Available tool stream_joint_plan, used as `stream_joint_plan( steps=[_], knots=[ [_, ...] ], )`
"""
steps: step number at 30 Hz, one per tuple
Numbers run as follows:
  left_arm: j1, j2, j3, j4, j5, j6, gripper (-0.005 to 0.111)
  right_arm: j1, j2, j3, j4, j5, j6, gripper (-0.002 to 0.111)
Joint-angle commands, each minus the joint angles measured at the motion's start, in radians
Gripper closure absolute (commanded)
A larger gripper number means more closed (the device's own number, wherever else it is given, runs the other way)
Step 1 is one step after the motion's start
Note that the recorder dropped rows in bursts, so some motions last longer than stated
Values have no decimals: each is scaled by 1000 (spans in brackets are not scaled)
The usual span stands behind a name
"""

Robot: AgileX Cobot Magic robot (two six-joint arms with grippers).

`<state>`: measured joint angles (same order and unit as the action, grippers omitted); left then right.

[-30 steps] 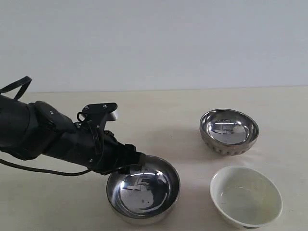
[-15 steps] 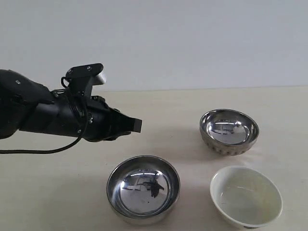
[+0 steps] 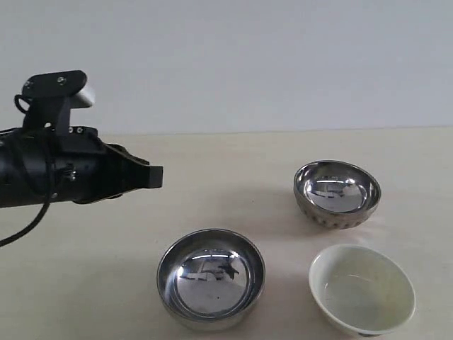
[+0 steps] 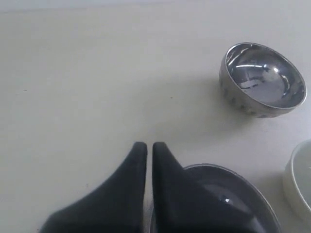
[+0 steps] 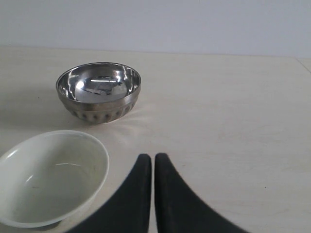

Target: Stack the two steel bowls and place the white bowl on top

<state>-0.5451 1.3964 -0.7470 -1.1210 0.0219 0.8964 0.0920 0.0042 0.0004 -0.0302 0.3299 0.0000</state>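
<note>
Steel smooth-sided bowl (image 3: 211,278): round, mirror-bright metal, upright and empty, by the near edge of the pale beige counter (image 3: 233,159), about midway along it; touching nothing.
White ceramic bowl (image 3: 362,288): round, glossy, upright and empty, by the near edge toward the near right corner; a small dark foot shows under it; near the smooth-sided bowl, with a gap between them.
Black right gripper (image 5: 152,158): seen only in its own wrist view; fingers pressed together tip to tip, nothing between them; the White ceramic bowl (image 5: 51,177) lies just beside it.
Steel ribbed bowl (image 3: 337,191): round, shiny, fluted on the lower outside, upright and empty, farther from the near edge than the white one, on the right half of the counter; apart from both other bowls.
Black left gripper (image 3: 148,177): over the left half of the counter, clear of all three bowls; fingers (image 4: 138,155) closed against each other, gripping nothing.
Grey wall (image 3: 283,64): plain, rising behind the far edge.
</note>
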Motion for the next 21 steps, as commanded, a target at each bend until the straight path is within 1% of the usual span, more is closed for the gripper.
stream_joint_plan(
  steps=[1,6,8,10,15,21],
  knots=[
    [-2,-134,72,15,-22,9,103,-2,-4,0,-6,-6,0,108],
    [-2,-340,156,18,-22,9,103,-2,-4,0,-6,-6,0,108],
    [-2,-455,195,18,-15,9,103,-2,-4,0,-6,-6,0,108],
    [-2,-507,200,18,3,9,103,-2,-4,0,-6,-6,0,108],
    [-2,-569,200,18,-1,9,103,-2,-4,0,-6,-6,0,108],
    [-2,-576,211,18,-8,9,103,-2,-4,0,-6,-6,0,108]
  ],
)
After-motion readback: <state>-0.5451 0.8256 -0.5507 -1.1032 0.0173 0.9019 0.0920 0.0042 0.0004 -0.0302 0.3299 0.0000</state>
